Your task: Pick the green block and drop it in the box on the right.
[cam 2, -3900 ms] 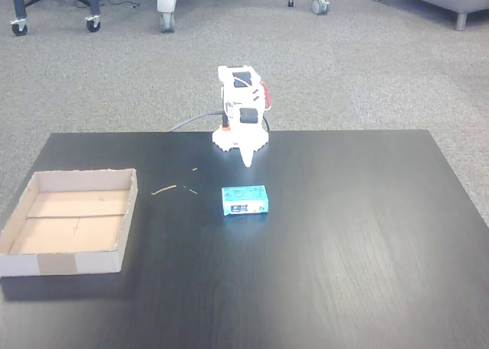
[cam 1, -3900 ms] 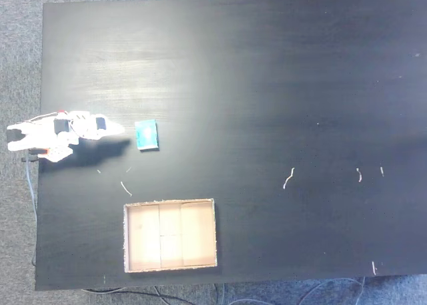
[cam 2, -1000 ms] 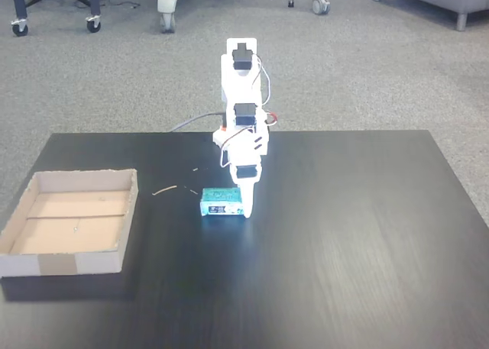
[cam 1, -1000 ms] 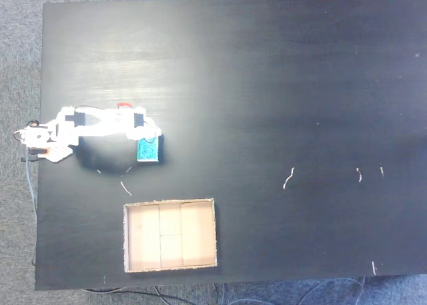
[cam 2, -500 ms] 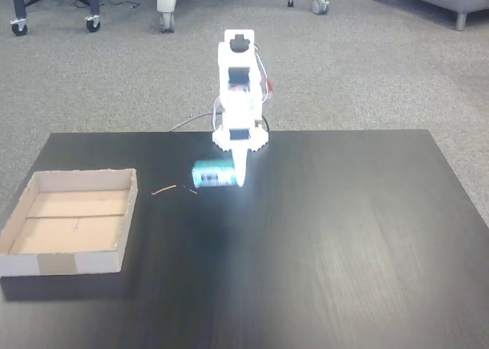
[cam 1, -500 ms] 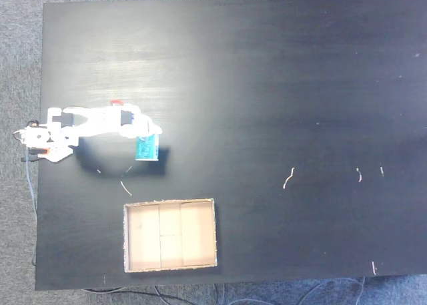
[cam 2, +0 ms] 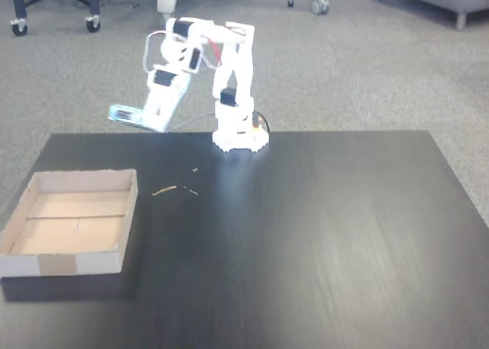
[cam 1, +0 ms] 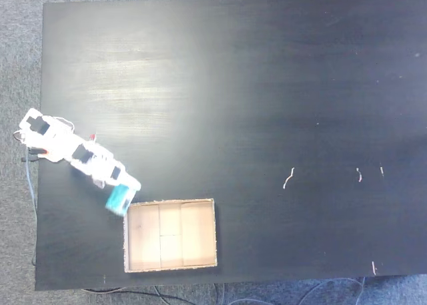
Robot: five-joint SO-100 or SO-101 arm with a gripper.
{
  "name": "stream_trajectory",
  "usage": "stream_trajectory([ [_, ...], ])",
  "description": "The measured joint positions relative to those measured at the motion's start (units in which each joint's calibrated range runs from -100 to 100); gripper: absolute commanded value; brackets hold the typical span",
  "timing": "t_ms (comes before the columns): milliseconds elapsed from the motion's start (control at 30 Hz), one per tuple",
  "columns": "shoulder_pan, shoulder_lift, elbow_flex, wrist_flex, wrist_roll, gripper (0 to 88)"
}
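My white gripper (cam 1: pixel 125 193) (cam 2: pixel 144 120) is shut on the green block (cam 1: pixel 117 199) (cam 2: pixel 127 116), a small flat teal square held in the air. In a fixed view from above, the block hangs just off the upper left corner of the box (cam 1: pixel 214 233). In the other fixed view, from the front, it floats well above the table, over the far edge and a little beyond the box (cam 2: pixel 69 261), a shallow tan cardboard tray whose inside holds nothing.
The arm's base (cam 2: pixel 239 139) stands at the table's far edge in the front view. A few small pale scraps (cam 2: pixel 164 189) (cam 1: pixel 288 178) lie on the black tabletop. Office chair wheels (cam 2: pixel 92 24) stand on the carpet behind.
The gripper has lifted the green block off the table and swung it toward the box. Half a second ago it hung low in front of the base.
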Motion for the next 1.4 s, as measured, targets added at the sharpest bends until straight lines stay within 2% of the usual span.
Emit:
stream_trajectory([
  [100,3.8,7.0,-2.5,-3.6,1.0,23.4],
  [200,5.7,20.6,-15.3,-2.1,1.2,23.4],
  [300,6.1,37.0,-36.1,4.9,1.2,22.8],
  [433,5.5,70.2,-82.2,23.2,2.1,22.4],
  [500,3.5,77.7,-96.0,25.1,2.2,22.5],
  [533,2.7,78.9,-97.5,25.3,2.3,22.9],
  [567,2.2,79.4,-97.9,25.3,2.3,25.9],
  [600,1.9,79.4,-98.1,25.3,2.3,36.4],
  [633,1.9,79.6,-98.2,25.3,2.3,50.6],
  [667,2.0,80.2,-98.2,25.4,2.4,56.9],
  [900,4.3,80.1,-98.2,25.5,3.1,63.7],
  [1033,5.3,73.2,-92.6,25.5,2.2,59.3],
  [1133,2.8,56.8,-76.1,25.5,1.2,58.8],
  [1200,-0.7,40.7,-61.5,25.5,0.7,55.2],
  [1267,-6.2,22.9,-47.4,25.5,0.2,48.3],
  [1400,-19.4,-12.6,-21.8,25.5,-1.7,26.5],
])
